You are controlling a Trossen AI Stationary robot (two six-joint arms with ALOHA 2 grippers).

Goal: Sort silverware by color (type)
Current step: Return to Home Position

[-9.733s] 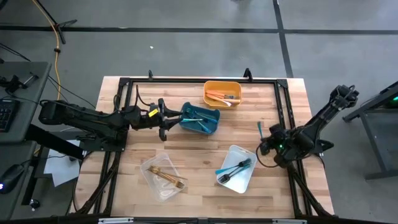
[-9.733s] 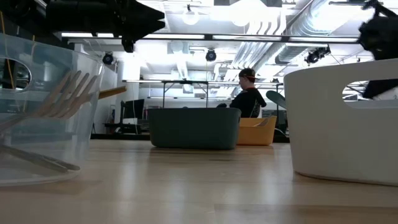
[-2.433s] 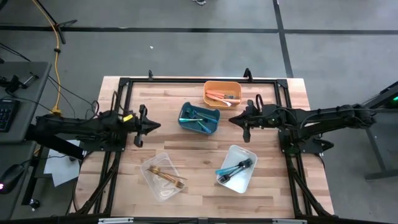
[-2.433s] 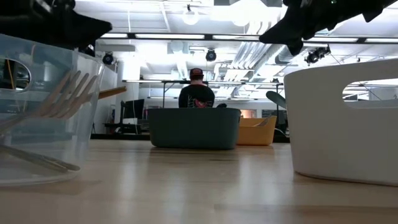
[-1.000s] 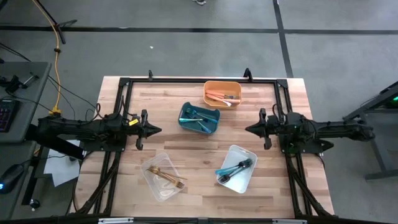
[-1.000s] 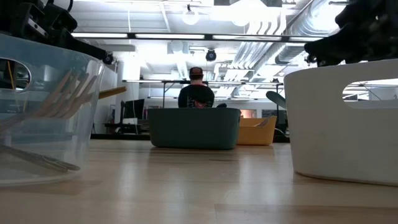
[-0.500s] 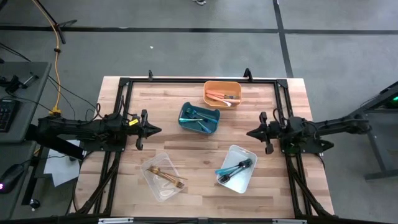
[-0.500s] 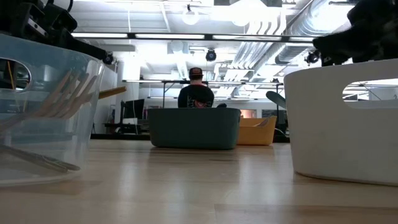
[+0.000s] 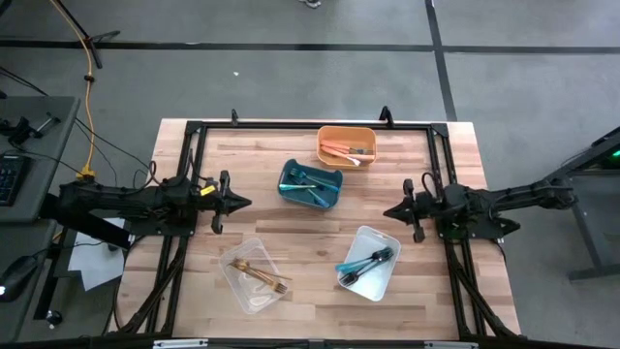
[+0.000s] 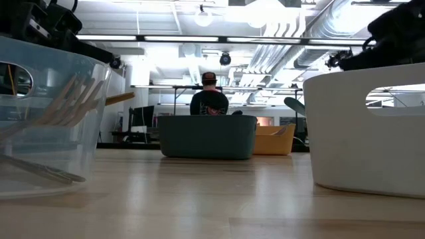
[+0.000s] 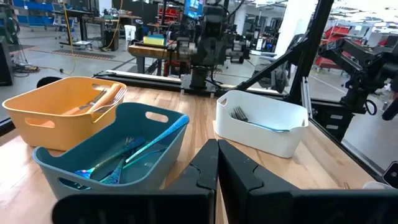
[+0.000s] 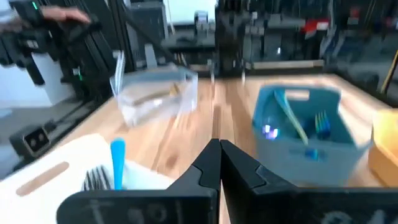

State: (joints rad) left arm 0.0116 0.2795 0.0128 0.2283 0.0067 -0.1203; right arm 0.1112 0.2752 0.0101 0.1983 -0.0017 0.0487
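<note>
Pulled back from mid-table since two seconds ago, my right gripper (image 9: 387,210) hangs near the right edge of the table (image 9: 300,233), my left gripper (image 9: 242,203) opposite. From above, the silverware (image 9: 372,259) lies in the orange bin (image 9: 323,145), blue bin (image 9: 283,180), clear bin (image 9: 242,291) and white bin (image 9: 378,281). Low down, forks (image 10: 65,99) show through the clear bin. Both wrist views show my fingers (image 11: 202,174) pressed together, empty.

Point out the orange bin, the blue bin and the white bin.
orange bin (image 11: 37,127), left wrist view, on its outer wall
blue bin (image 11: 155,163), left wrist view, on its outer wall
white bin (image 11: 261,134), left wrist view, on its outer wall
</note>
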